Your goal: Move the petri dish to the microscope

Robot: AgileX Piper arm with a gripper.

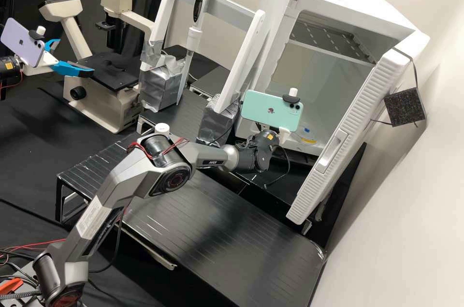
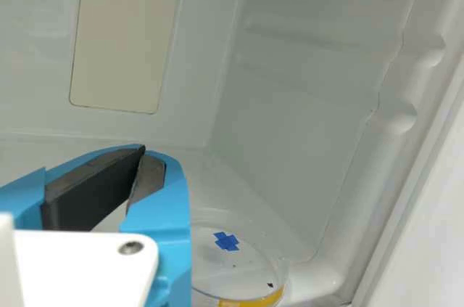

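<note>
Find claw [image 1: 286,137] at mouth of white cabinet [image 1: 345,7], pointing inward. Record blue fingers [image 2: 168,209] as brought together at their tips, holding nothing. Locate petri dish [image 1: 307,137] on cabinet floor, just inside the opening, near and to the right of claw. Note blue tape cross [image 2: 226,242] on dish, plus yellow label [image 2: 254,300] along rim. Unable to tell from either view whether dish touches a finger. Note cabinet door [image 1: 345,133] standing open at right. Log microscope [image 1: 108,72] on black worktop [image 1: 24,162] at far left, well apart from dish. Log white stand [image 1: 244,63] with upright pipette [image 1: 194,38] between microscope and cabinet. Note low black platform [image 1: 222,229] at near side of cabinet.
</note>
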